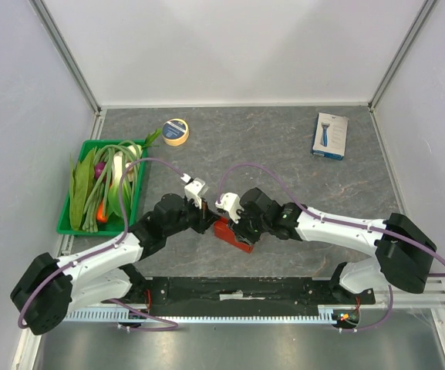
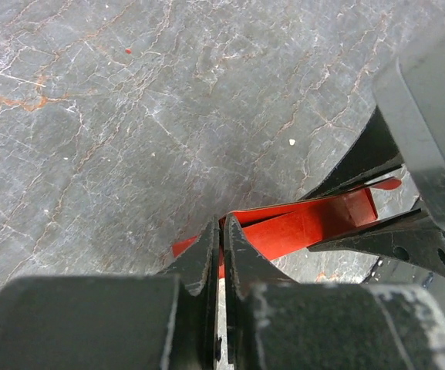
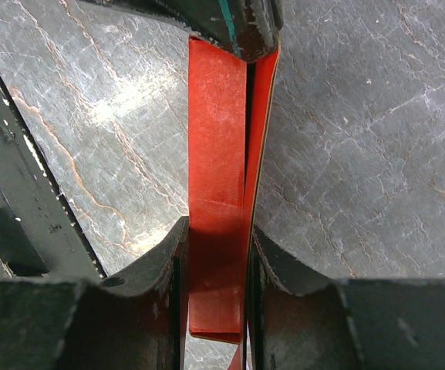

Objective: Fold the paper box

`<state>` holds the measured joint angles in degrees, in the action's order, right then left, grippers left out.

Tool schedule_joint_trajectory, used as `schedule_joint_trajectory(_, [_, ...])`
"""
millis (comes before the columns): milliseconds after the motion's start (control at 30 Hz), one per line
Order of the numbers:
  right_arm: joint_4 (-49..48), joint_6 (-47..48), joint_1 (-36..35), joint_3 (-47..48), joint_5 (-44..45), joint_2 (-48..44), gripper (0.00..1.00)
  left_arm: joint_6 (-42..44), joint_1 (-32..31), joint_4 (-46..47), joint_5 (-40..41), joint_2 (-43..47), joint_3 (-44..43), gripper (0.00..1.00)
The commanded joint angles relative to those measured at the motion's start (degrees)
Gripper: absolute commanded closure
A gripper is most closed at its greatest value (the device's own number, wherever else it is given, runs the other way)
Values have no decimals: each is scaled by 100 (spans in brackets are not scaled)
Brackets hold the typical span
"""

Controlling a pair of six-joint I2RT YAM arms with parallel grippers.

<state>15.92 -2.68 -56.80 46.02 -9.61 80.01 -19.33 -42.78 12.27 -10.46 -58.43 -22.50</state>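
1. Paper box [image 1: 232, 235] is sitting low at the near middle of the counter [image 1: 284, 154], and both tools are holding it. I cannot tell if it is touching the counter.
2. Left tool [image 2: 222, 258] is pinching tight on a thin edge of the red card, with its fingers almost together. Right tool [image 3: 218, 254] is clamping on the other end, with the folded red layers lying between its fingers.
3. Left tool is gripping only a little bit of card. If it is pulling or twisting hard, the edge may be slipping out and the fold may be popping open.
4. Both tools are gripping the same thin card. If they are moving apart, the card may be ripping, or bending in the wrong place.
5. Both tools are working very near each other. If one is turning too far, it may be bumping the other.
6. Right tool is holding the layers, so a small tab may be getting squashed and not tucked in.
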Motion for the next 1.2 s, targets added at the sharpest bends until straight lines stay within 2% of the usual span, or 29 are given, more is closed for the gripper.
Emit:
schedule_joint_trajectory(0, [78, -40, 10, 162, 46, 129, 85, 44, -274, -155, 650, 86, 0, 98])
schedule_joint_trajectory(433, [8, -84, 11, 127, 82, 120, 85, -307, -635, 47, 1660, 684, 624, 98])
schedule_joint_trajectory(833, [-63, -145, 11, 47, 205, 94, 85, -783, -1039, 319, 2364, 737, 1116, 98])
schedule_joint_trajectory(1000, [-54, -137, 28, -14, 222, 77, 85, -765, -1100, -224, 2812, 728, 818, 98])
schedule_joint_trajectory(1167, [-45, -101, 63, -40, 240, 15, 85, -809, -1109, -296, 2936, 834, 853, 98])
